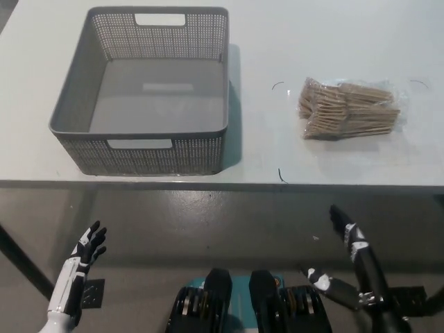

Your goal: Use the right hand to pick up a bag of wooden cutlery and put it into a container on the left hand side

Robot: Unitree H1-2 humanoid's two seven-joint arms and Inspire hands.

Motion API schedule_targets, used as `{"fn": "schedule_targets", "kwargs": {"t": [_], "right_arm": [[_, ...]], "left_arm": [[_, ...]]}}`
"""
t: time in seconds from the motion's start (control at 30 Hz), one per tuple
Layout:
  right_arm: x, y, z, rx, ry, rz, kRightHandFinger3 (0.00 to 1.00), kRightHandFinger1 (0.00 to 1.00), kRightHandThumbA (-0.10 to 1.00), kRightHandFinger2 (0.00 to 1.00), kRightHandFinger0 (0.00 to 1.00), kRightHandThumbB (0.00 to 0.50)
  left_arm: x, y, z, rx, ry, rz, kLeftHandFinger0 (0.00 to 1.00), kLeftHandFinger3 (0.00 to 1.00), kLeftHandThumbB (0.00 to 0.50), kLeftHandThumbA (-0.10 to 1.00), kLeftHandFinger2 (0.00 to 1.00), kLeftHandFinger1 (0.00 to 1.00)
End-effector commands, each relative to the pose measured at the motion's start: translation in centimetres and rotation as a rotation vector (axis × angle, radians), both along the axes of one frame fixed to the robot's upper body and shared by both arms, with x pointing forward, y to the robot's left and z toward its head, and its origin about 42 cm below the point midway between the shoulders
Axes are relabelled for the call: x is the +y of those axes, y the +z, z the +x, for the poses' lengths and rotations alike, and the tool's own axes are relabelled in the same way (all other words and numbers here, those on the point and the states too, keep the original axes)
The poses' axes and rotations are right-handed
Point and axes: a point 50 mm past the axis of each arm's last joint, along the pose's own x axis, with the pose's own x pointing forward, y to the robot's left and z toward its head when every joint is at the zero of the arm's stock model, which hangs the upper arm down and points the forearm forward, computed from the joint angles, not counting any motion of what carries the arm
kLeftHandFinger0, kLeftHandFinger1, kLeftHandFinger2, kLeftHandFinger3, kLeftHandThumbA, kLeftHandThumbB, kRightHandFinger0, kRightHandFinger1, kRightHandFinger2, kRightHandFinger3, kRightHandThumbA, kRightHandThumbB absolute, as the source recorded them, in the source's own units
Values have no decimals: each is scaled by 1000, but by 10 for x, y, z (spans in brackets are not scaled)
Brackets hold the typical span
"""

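One white table (pixel 333 41) fills the upper part of the view, its front edge running left to right, with grey floor (pixel 208 215) below it. Grey perforated basket (pixel 194 156) sits on the table's left half, nothing in it. Clear bag (pixel 350 109) of wooden cutlery lies flat on the right half, well apart from the basket. Its long axis runs left-right, roughly parallel to the table edge, with the bunched end toward the basket. Small black marks sit round the bag. Right hand (pixel 350 236) is below the table edge, under the bag, fingers straight and holding nothing. Left hand (pixel 90 244) rests lower left, fingers spread, empty.
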Motion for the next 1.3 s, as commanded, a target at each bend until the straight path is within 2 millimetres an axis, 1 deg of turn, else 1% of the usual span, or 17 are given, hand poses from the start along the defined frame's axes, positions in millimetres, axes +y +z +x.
{"fn": "schedule_targets", "kwargs": {"t": [0.0,0.07,0.13,0.2,0.23,0.3,0.4,0.47,0.6,0.63,0.67,0.7,0.73,0.8,1.03,1.13,1.27], "right_arm": [[-12,47,-3,-229,-12,-48,1000,1000,814,1000,1000,236],[-18,65,-6,-301,-3,-67,1000,1000,878,1000,1000,216],[-27,91,-11,-342,-11,-99,1000,1000,949,1000,1000,251],[-33,106,-11,-382,-14,-138,1000,1000,961,1000,1000,249],[-40,120,-10,-392,-42,-197,1000,1000,1000,1000,1000,313],[-52,149,-9,-448,-74,-336,1000,1000,1000,1000,1000,311],[-65,174,-5,-451,-70,-409,1000,1000,915,1000,1000,335],[-77,197,1,-434,-69,-488,1000,1000,847,1000,1000,378],[-93,225,20,-422,-81,-639,1000,1000,757,1000,1000,451],[-97,235,26,-429,-96,-672,1000,1000,737,1000,1000,438],[-99,242,30,-418,-114,-698,1000,1000,825,1000,1000,387],[-102,249,34,-398,-128,-720,1000,1000,1000,1000,1000,337],[-107,257,41,-367,-127,-697,1000,1000,1000,1000,1000,283],[-114,266,50,-357,-129,-676,1000,1000,1000,1000,1000,254],[-135,303,93,-272,-144,-803,1000,1000,1000,1000,1000,265],[-142,316,110,-236,-133,-867,1000,1000,1000,1000,1000,305],[-143,337,138,-174,-108,-979,1000,1000,1000,1000,1000,283]], "left_arm": [[6,14,9,-85,-27,21,1000,1000,333,1000,1000,1000],[6,14,9,-85,-26,18,1000,1000,329,1000,1000,1000],[6,14,9,-84,-28,25,1000,1000,319,1000,1000,1000],[6,14,9,-83,-30,37,1000,1000,324,1000,1000,1000],[6,15,9,-83,-32,36,1000,1000,322,1000,1000,1000],[7,15,10,-84,-33,36,1000,1000,323,1000,1000,1000],[8,16,10,-87,-28,31,1000,1000,332,1000,1000,1000],[8,16,10,-86,-31,29,1000,1000,322,1000,1000,1000],[8,14,9,-79,-34,50,1000,1000,331,1000,1000,1000],[9,14,8,-77,-38,55,1000,1000,342,1000,1000,1000],[9,14,8,-75,-40,56,1000,1000,343,1000,1000,1000],[9,14,8,-75,-39,58,1000,1000,342,1000,1000,1000],[9,14,9,-74,-41,59,1000,1000,339,1000,1000,1000],[9,13,9,-72,-42,66,1000,1000,340,1000,1000,1000],[13,11,8,-59,-54,98,1000,1000,355,1000,1000,1000],[12,11,8,-58,-60,93,1000,1000,355,1000,1000,1000],[12,11,9,-53,-70,114,1000,1000,358,1000,1000,1000]]}}
